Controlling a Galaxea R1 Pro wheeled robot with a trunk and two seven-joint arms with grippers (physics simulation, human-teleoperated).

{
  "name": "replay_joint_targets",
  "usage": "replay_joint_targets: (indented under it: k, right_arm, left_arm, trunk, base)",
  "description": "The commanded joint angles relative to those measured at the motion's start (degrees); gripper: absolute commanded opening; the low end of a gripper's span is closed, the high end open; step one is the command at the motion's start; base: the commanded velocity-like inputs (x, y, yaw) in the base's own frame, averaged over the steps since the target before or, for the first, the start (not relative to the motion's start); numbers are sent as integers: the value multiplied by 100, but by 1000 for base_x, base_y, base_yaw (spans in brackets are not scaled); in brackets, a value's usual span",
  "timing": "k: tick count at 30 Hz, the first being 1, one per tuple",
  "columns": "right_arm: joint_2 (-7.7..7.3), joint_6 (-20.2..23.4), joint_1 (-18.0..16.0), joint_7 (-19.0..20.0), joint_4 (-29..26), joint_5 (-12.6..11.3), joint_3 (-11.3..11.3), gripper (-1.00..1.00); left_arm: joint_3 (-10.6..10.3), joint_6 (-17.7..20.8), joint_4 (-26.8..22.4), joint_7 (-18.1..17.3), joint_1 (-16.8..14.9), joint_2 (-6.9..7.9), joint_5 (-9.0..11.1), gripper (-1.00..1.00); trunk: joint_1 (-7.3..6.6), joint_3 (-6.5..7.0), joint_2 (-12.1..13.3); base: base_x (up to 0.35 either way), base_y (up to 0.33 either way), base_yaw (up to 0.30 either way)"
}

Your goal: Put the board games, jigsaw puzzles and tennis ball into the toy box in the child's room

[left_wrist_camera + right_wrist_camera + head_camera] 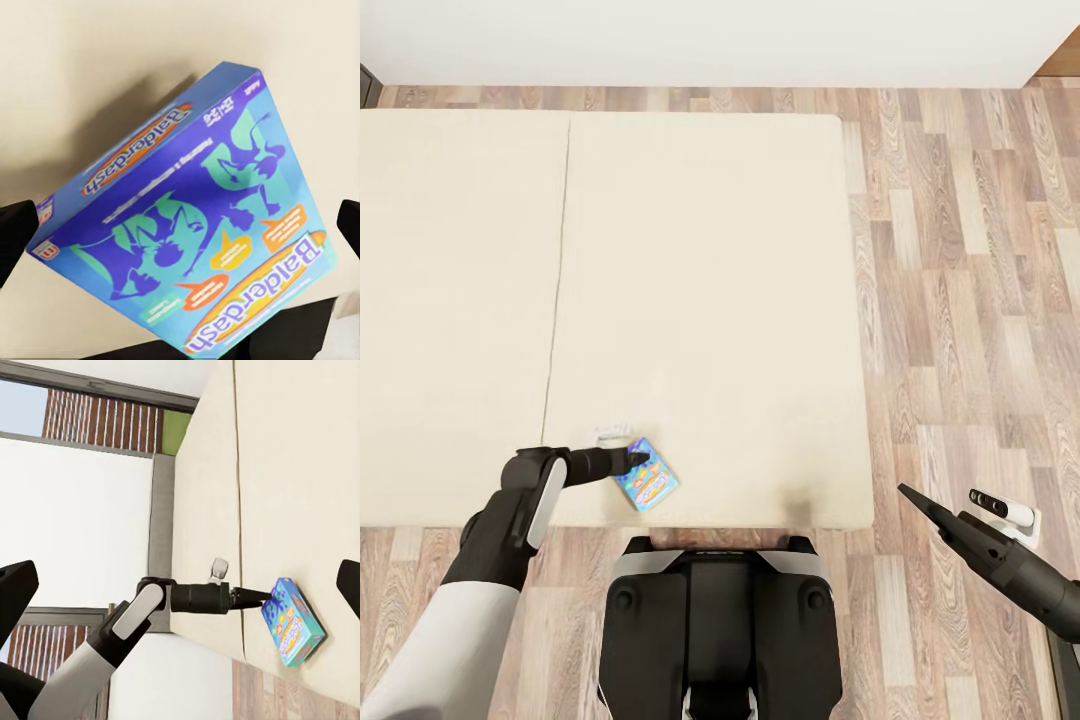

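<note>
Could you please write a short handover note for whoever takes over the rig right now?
Left pincer: open, its fingers either side of the board game, not yet closed on it.
Right pincer: empty, held over the floor beside the bed; open or shut cannot be told.
The board game lies near the bed's front edge, facing the robot.
Done: approach to this game.
Left: grasp it, carry it to the toy box, then collect the other toys.

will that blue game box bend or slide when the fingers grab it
The board game looks like a flat stiff box, so it likely won't bend. Its printed faces look smooth and could slip. On the soft bed it may scoot rather than roll.
</note>
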Motion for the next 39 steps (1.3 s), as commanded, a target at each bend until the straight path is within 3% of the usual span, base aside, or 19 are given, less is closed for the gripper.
replay_joint_targets:
  k: [1,12,18,24,39]
  right_arm:
    - [-1,50,-2,6,-1,-17,-1,100]
    - [-1,50,0,6,-1,-16,-1,100]
    - [-1,49,1,6,-1,-16,-1,100]
    - [-1,49,2,6,-1,-12,-1,100]
    - [7,47,0,-1,-1,-8,-1,100]
  left_arm:
    - [10,64,-8,18,-2,1,55,100]
    - [29,139,-93,26,-1,7,41,100]
    - [121,362,-310,31,-1,164,38,100]
    - [157,447,-332,39,9,210,20,100]
    - [118,391,150,90,20,160,6,100]
  trunk:
    - [3,-5,-9]
    - [3,-5,-9]
    - [3,-5,-9]
    - [3,-5,-9]
    - [3,-5,-9]
  base:
    - [0,0,0]
    - [0,0,0]
    - [0,0,0]
    - [0,0,0]
    - [0,0,0]
